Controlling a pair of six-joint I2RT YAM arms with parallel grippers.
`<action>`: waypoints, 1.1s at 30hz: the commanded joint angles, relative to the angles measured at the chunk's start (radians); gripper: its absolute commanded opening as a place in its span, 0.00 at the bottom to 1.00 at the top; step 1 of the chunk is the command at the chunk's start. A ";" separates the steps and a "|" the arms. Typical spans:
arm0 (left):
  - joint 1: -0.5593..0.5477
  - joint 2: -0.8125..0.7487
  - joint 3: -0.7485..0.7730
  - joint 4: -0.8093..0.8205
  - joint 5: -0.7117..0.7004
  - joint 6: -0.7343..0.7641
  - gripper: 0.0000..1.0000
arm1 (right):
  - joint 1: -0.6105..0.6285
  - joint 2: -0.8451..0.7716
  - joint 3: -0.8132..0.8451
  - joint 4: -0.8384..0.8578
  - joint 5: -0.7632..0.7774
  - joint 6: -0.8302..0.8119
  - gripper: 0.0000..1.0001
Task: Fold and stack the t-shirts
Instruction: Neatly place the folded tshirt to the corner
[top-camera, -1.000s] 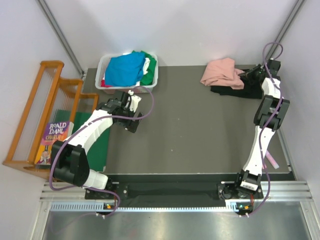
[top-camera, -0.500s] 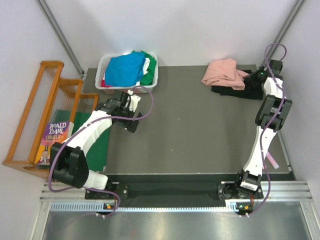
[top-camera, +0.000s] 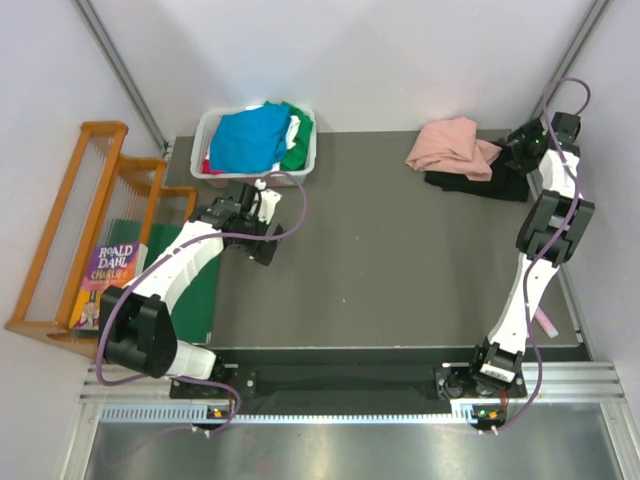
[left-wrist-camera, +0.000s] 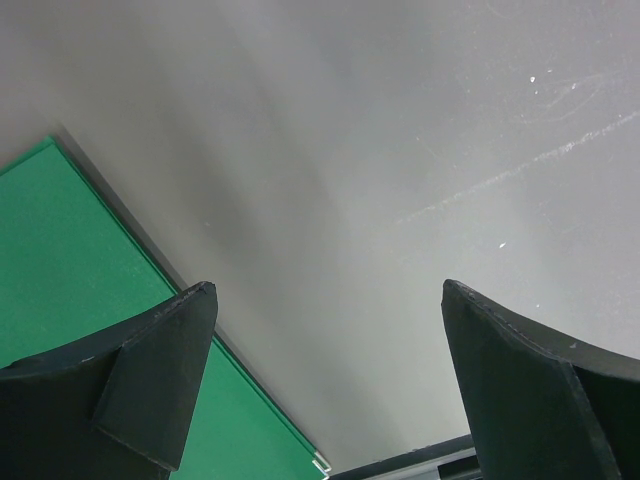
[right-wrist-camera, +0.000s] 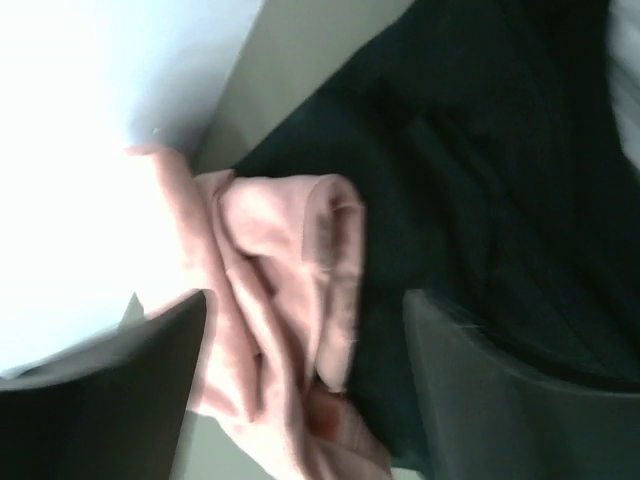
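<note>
A crumpled dusty-pink t-shirt (top-camera: 452, 148) lies at the table's far right, partly on a flat black t-shirt (top-camera: 478, 181). My right gripper (top-camera: 518, 152) hovers just right of the pink one, over the black cloth. In the right wrist view its jaws stand open (right-wrist-camera: 305, 296), a rolled pink edge (right-wrist-camera: 262, 262) lying between and below them on the black shirt (right-wrist-camera: 480, 170). More t-shirts, blue (top-camera: 248, 136), green (top-camera: 299, 146), white and red, fill a white basket (top-camera: 212, 124). My left gripper (top-camera: 264, 243) hangs open over bare table (left-wrist-camera: 330, 300).
A dark-green board (top-camera: 201, 291) lies along the table's left edge, also seen under the left fingers (left-wrist-camera: 70, 260). A wooden rack (top-camera: 88, 215) with a Roald Dahl book (top-camera: 106, 279) stands further left. A small pink object (top-camera: 547, 321) lies at the right edge.
My right gripper has gone from shut to open, letting go of the pink shirt, and has drawn back to the right. The pink shirt shifted slightly right. The left arm stayed still.
</note>
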 joint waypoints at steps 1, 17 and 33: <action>0.004 -0.035 0.007 -0.010 0.002 0.005 0.98 | 0.027 0.003 0.119 0.065 -0.107 0.017 0.61; 0.004 -0.026 0.008 -0.008 -0.002 0.003 0.98 | 0.121 0.104 0.130 0.114 -0.213 0.020 0.56; 0.004 -0.036 -0.013 -0.004 -0.005 0.006 0.98 | 0.084 0.028 0.064 0.092 -0.170 -0.015 0.61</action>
